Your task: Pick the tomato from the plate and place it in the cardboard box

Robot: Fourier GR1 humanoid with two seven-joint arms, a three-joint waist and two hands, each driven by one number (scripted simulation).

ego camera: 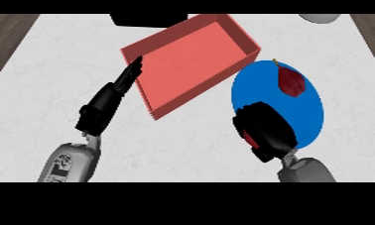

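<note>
Head view | dark red item on plate (253, 90), far side, beyond right hand (265, 134) | right hand nearer, curled, holding the tomato | left hand (111, 99) straight-fingered beside box (192, 60) | box left of plate

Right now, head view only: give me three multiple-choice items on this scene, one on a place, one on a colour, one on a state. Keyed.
1. Where does the tomato lie?
A. in the box
B. in the right hand
C. on the bare counter

2. What colour is the plate?
A. blue
B. green
C. white

3. How is the left hand?
A. curled round the tomato
B. open, fingers straight
C. out of view

Key: 1 B, it rests in the curled right hand. 2 A, a blue disc. 3 B, straight fingers pointing at the red box.
</note>
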